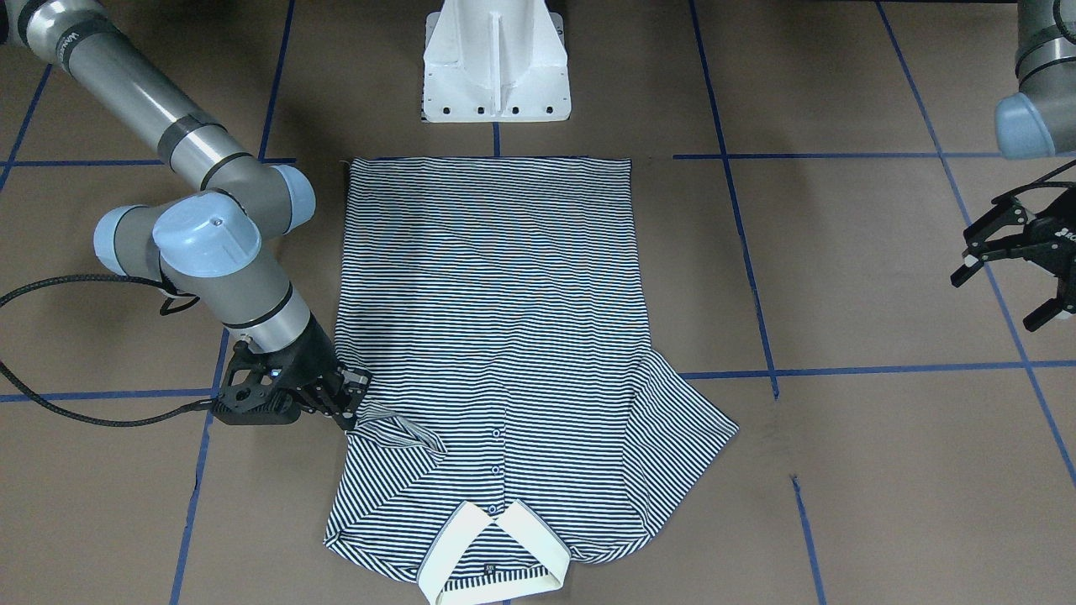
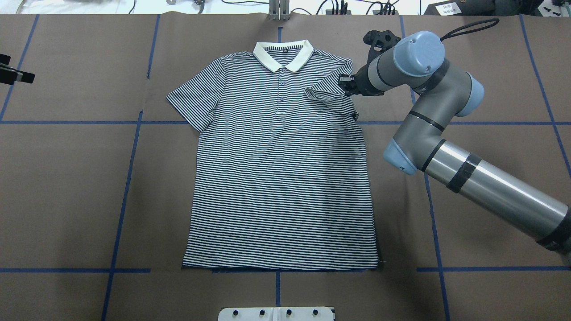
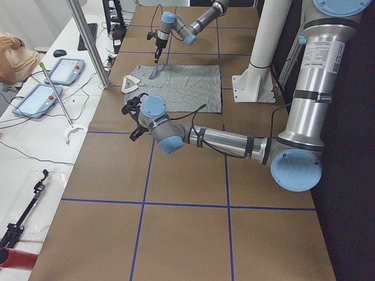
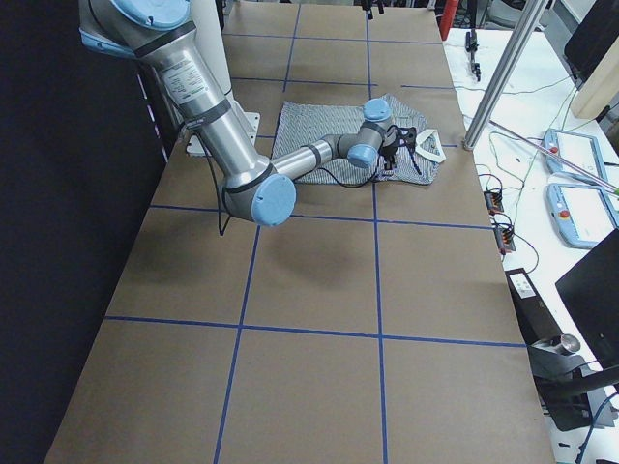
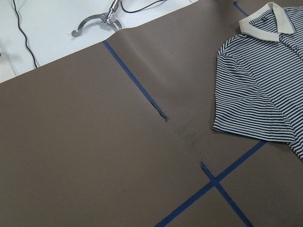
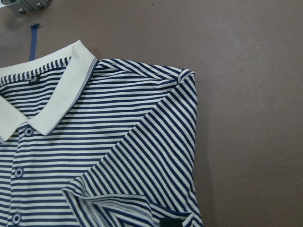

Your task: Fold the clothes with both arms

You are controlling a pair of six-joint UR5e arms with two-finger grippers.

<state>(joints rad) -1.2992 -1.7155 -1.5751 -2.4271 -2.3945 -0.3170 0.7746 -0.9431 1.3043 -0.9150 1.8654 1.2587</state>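
Observation:
The striped polo shirt (image 1: 492,319) lies flat, front up, on the brown table, with its cream collar (image 2: 282,55) at the far side from the robot. My right gripper (image 2: 347,85) is low at the shirt's left shoulder. It looks shut on the left sleeve (image 2: 323,96), which is folded inward over the chest. The right wrist view shows that folded sleeve (image 6: 156,156) and its hem at the bottom edge. My left gripper (image 1: 1000,294) is open and empty, well off to the shirt's right. The left wrist view shows the flat right sleeve (image 5: 251,109).
The white pedestal base (image 1: 496,63) stands just beyond the shirt's hem. Blue tape lines (image 2: 129,178) cross the table. A white bench with tablets (image 3: 35,96) and tools runs along the far edge. A person (image 3: 12,55) sits there.

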